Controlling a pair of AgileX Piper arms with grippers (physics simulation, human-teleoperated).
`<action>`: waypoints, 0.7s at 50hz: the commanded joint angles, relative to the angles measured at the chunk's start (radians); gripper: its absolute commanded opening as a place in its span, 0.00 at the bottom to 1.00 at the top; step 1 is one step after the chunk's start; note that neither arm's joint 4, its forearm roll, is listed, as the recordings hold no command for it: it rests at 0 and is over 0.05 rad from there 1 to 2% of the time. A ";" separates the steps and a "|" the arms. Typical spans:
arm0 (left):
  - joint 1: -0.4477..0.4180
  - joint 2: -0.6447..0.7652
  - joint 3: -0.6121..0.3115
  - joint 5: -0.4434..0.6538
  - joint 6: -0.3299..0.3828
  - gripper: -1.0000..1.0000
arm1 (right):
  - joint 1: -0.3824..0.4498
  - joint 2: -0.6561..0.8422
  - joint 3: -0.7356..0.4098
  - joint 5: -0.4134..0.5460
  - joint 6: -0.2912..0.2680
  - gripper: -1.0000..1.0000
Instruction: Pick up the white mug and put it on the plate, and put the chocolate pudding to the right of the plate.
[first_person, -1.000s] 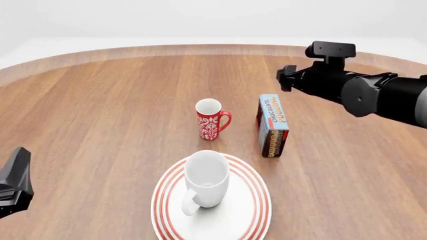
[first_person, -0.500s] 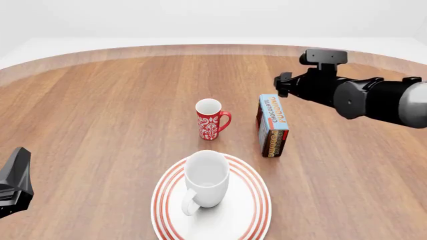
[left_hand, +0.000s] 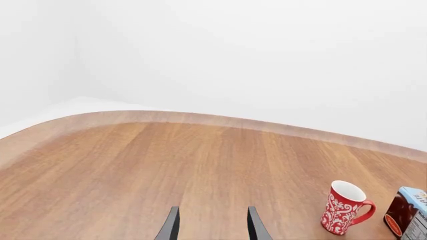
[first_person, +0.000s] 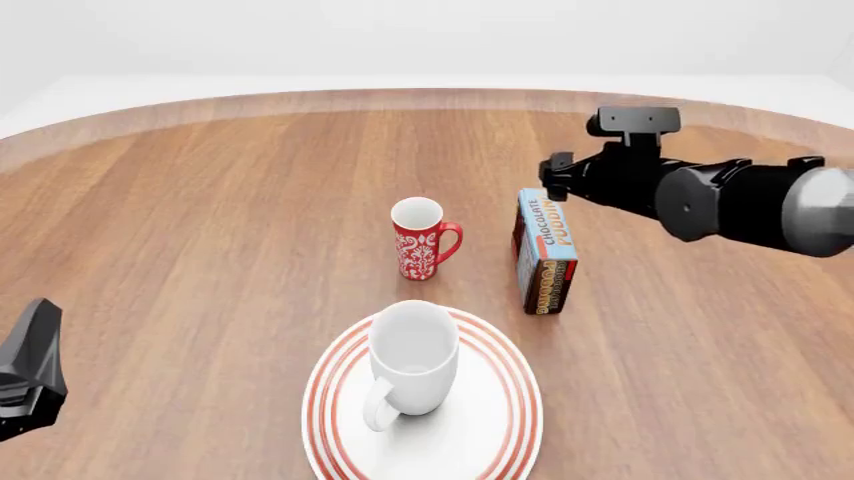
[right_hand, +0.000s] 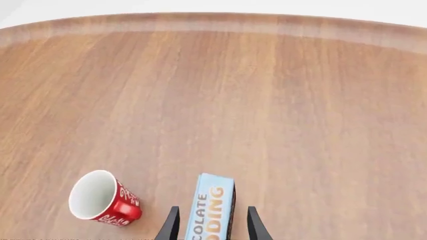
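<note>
We are seeing the white mug (first_person: 411, 358) sitting upright on the plate (first_person: 507, 420) near the surface's front edge, so that half looks done. The chocolate pudding (first_person: 546, 252) is waiting behind the plate's right side; our right gripper (right_hand: 210, 227), jaws apart, is still above and behind it. The left gripper (left_hand: 210, 225), also parted, is holding nothing.

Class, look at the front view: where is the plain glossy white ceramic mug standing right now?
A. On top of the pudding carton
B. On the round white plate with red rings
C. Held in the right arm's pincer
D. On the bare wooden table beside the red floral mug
B: the plain glossy white ceramic mug stands upright on the round white plate with red rings, with no pincer touching it.
</note>
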 joint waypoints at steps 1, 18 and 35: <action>-0.002 -0.006 0.000 0.007 0.000 1.00 | 0.010 0.016 -0.003 -0.003 -0.006 1.00; -0.003 0.009 -0.001 -0.007 -0.001 1.00 | 0.016 0.044 -0.001 -0.015 -0.010 1.00; -0.004 0.011 -0.001 -0.008 -0.003 1.00 | 0.019 0.067 -0.010 -0.015 -0.019 1.00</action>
